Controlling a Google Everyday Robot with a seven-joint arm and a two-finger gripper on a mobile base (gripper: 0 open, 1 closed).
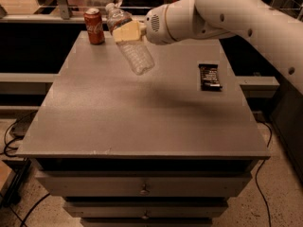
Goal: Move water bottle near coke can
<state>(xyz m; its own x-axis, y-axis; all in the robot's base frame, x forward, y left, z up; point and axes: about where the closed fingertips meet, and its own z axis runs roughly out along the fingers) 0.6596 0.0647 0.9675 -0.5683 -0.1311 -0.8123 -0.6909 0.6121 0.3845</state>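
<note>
Nearest, a grey cabinet drawer (142, 186) with a small round knob sits under the front lip of the flat grey worktop (118, 122). Dark cables (10, 143) lie on the floor to the left of it. The front half of the surface is bare.

Farther back on the right lies a small black snack bar wrapper (209, 77), flat on the worktop, its light print too small to read.

Beyond that, toward the far left, a clear, ribbed plastic water bottle (138, 60) hangs tilted above the surface. Its base points down and to the right, and its neck and pale cap (110, 6) point up and to the left. The tan claw (128, 32) at the end of the white robot arm (227, 13) is closed around the bottle's upper part. It covers the lower part of the label band, and some reddish print shows just above the claw. The arm reaches in from the upper right.

At the far left corner of the worktop a short red coke can (94, 27) with a silver top stands upright, with white Coca-Cola script running down its side. The bottle's cap is just beside the can, to the can's right, without touching it.
</note>
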